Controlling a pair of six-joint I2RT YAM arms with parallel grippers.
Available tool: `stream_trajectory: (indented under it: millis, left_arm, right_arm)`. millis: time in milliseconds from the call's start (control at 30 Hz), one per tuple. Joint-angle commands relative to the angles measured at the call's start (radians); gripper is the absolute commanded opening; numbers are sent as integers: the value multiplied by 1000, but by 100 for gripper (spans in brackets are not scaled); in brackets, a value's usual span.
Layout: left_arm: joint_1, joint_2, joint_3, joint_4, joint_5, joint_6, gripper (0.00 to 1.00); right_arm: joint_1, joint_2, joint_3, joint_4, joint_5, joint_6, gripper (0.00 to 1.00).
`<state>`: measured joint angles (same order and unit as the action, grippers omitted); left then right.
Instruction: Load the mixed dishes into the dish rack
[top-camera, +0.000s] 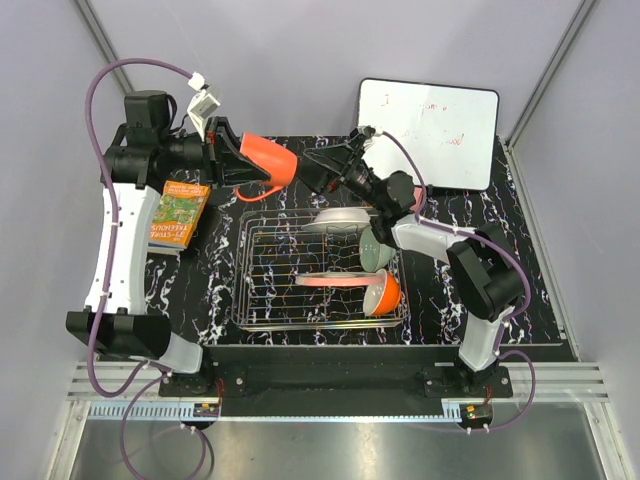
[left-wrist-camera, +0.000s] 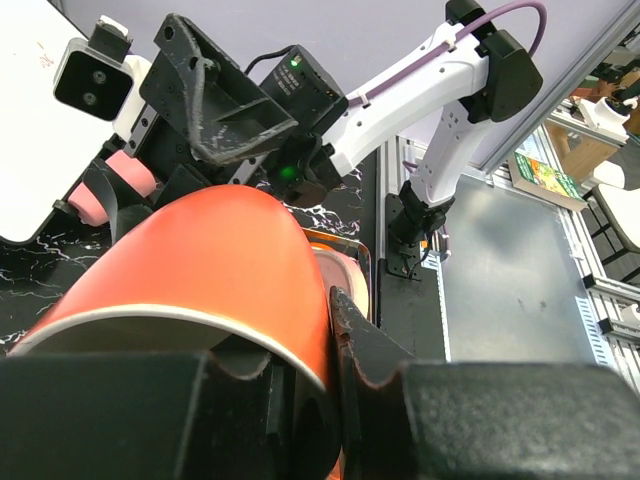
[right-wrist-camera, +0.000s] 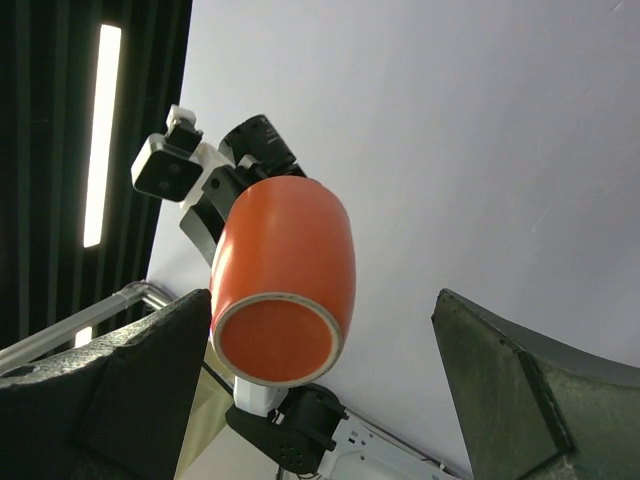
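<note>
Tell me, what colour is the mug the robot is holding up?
The mug is orange-red, clearest in the right wrist view.

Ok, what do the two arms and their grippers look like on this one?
The left arm and right arm match: white shells with black joint housings. The left gripper and right gripper are black and two-fingered, each with a small white camera box at the wrist. A purple cable loops along each arm.
</note>
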<state>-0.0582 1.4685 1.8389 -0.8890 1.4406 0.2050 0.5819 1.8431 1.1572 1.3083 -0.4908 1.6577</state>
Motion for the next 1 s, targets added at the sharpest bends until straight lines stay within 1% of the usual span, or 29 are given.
stream_trajectory:
  millis: [0,167,467,667,867,967]
  left_arm:
    - [-12,12,14,56,231,22,0]
    - [-22,35,-1,59,222,31,0]
    - [-34,82,31,56,228,30,0]
    - [-63,95,33,56,216,37,0]
    - [-69,98,37,58,213,33,0]
    - [-69,92,28,59,202,37,0]
  right_arm:
    - [33,-38,74,249,-5,-15,100]
    - [62,-31,125,217,-18,-45,100]
    - [98,7,176,180,-43,-69,100]
    - [122,36,232,128,-61,-124,100]
    - [131,47,240,114,-72,-128,100]
    - [131,47,242,100,-86,-125,89]
